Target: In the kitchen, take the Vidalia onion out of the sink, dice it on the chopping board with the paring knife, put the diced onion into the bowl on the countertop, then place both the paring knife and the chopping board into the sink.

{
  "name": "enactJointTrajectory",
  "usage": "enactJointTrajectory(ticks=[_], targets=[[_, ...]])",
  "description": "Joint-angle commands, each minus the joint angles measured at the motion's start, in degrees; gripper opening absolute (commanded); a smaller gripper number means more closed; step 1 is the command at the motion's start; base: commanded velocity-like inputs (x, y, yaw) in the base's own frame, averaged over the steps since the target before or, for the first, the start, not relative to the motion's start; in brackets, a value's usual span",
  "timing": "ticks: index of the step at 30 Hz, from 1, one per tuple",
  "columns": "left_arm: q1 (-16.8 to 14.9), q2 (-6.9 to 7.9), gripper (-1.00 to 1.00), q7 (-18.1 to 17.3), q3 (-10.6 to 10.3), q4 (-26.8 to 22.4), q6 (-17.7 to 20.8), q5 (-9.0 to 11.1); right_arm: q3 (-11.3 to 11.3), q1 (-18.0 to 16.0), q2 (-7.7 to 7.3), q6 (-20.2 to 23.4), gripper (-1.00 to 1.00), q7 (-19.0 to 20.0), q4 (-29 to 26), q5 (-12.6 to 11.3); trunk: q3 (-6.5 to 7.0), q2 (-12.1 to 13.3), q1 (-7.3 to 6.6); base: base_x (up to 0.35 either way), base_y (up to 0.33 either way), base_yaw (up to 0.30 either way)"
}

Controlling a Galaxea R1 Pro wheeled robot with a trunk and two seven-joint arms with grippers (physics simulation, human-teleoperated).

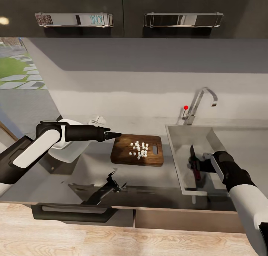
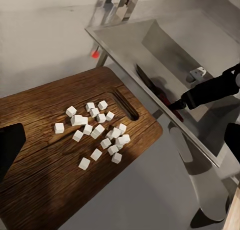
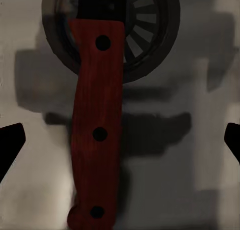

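Observation:
The chopping board (image 1: 123,155) lies on the dark countertop (image 1: 156,181), with several small white cubes of diced onion (image 1: 139,150) on it near its slot handle. My left gripper (image 1: 113,136) hovers at the board's left end, open and empty; one finger (image 2: 10,150) shows over the board (image 2: 45,160). The white bowl (image 1: 70,152) sits left of the board, partly hidden behind my left arm. The paring knife (image 1: 194,163) is in the sink (image 1: 178,137). My right gripper (image 3: 120,145) is open above its reddish handle (image 3: 95,135), fingers wide apart and not touching it.
A chrome tap (image 1: 197,103) with a red knob (image 1: 185,107) stands behind the sink. The round drain (image 3: 145,34) lies under the knife's blade end. Dark upper cabinets with steel handles (image 1: 74,19) hang overhead. The countertop's front edge (image 1: 167,222) runs near me.

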Motion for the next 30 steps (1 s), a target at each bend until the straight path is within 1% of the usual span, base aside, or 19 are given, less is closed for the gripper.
enactJointTrajectory(ticks=[1, 4, 5, 6, 8, 9, 12, 13, 16, 19, 22, 23, 25, 26, 27, 29, 30], targets=[[-0.08, 0.04, 1.0, -0.23, -0.07, 0.0, 0.05, -0.11, -0.07, -0.02, -0.01, 0.23, 1.0, -0.04, -0.28, -0.36, -0.07, -0.06, 0.01, 0.0, 0.0, 0.0], [-0.08, 0.04, 1.0, -0.25, -0.07, 0.0, 0.07, -0.14, -0.07, -0.02, -0.06, 0.18, 1.0, 0.07, -1.68, -0.39, -0.07, -0.06, 0.01, 0.0, 0.0, 0.0], [-0.08, 0.05, 1.0, -0.25, -0.07, 0.0, 0.05, -0.15, -0.2, 0.0, -0.07, 0.19, 1.0, 0.18, -4.79, -0.42, -0.07, -0.06, 0.01, 0.0, 0.0, 0.0], [-0.08, 0.05, 1.0, -0.26, -0.07, 0.0, 0.04, -0.16, -1.3, 0.01, -0.06, 0.22, 1.0, 0.51, -9.1, -0.46, -0.07, -0.06, 0.01, 0.0, 0.0, 0.0], [-0.08, 0.05, 1.0, -0.27, -0.07, 0.0, 0.04, -0.16, -2.86, 0.03, -0.05, 0.48, 1.0, 1.02, -14.51, -0.48, -0.07, -0.06, 0.01, 0.0, 0.0, 0.0], [-0.08, 0.05, 1.0, -0.27, -0.07, 0.0, 0.04, -0.16, -3.04, 0.05, -0.06, 0.56, 1.0, 1.07, -15.52, -0.48, -0.07, -0.06, 0.01, 0.0, 0.0, 0.0], [-0.08, 0.05, 1.0, -0.28, -0.07, 0.0, 0.04, -0.17, -3.57, 0.09, -0.07, 1.47, 1.0, 1.24, -20.86, -0.48, -0.07, -0.06, 0.01, 0.0, 0.0, 0.0], [-0.08, 0.05, 1.0, -0.34, -0.07, 0.17, 0.03, -0.17, -3.74, 0.16, -0.07, 2.23, 1.0, 1.3, -24.36, -0.52, -0.07, -0.06, 0.01, 0.0, 0.0, 0.0], [-0.08, 0.25, 1.0, -0.28, -0.02, 0.32, 0.09, -0.17, -3.83, 0.17, -0.06, 2.47, 1.0, 1.33, -26.17, -1.13, -0.07, -0.06, 0.01, 0.0, 0.054, 0.0], [-0.08, 0.38, 1.0, -0.23, 0.02, 0.27, 0.12, -0.17, -3.74, 0.19, -0.05, 2.74, 1.0, 1.31, -28.45, -1.65, -0.07, -0.06, 0.01, 0.0, 0.252, 0.0], [-0.08, 1.15, 1.0, -0.05, 0.09, 0.27, 0.05, -0.23, -3.82, 0.17, -0.07, 2.88, 1.0, 1.4, -29.6, -1.78, -0.07, -0.06, 0.01, 0.0, 0.305, 0.0], [-0.08, 1.76, 1.0, 0.07, 0.11, 0.24, -0.03, -0.24, -3.89, 0.2, -0.07, 2.69, 1.0, 2.21, -29.79, -1.8, -0.07, -0.06, 0.01, 0.0, 0.24, 0.0], [-0.08, 2.03, 1.0, 0.12, 0.26, 0.17, -0.15, -0.25, -3.91, 0.26, -0.07, 2.6, 1.0, 3.28, -29.84, -1.78, -0.07, -0.06, 0.01, 0.0, 0.213, 0.0], [-0.08, 2.25, 1.0, 0.21, 0.62, 0.14, -0.49, -0.25, -3.92, 0.33, -0.09, 2.54, 1.0, 4.81, -29.87, -1.76, -0.07, -0.06, 0.01, 0.0, 0.184, 0.0], [-0.08, 3.6, 1.0, 0.94, 2.17, 0.1, -2.36, -0.29, -3.93, 0.53, -0.14, 2.48, 1.0, 10.86, -29.92, -1.67, -0.07, -0.06, 0.01, 0.0, 0.155, 0.0], [-0.08, 4.21, 1.0, 2.15, 2.67, 0.3, -4.35, -0.33, -3.98, 0.76, -0.16, 1.78, 1.0, 15.25, -29.98, -1.64, -0.07, -0.06, 0.01, 0.0, 0.104, 0.0], [-0.08, 4.27, 1.0, 2.44, 2.72, 0.33, -4.66, -0.33, -3.99, 0.79, -0.18, 1.53, 1.0, 15.89, -29.99, -1.64, -0.07, -0.06, 0.01, 0.0, 0.058, 0.0]])
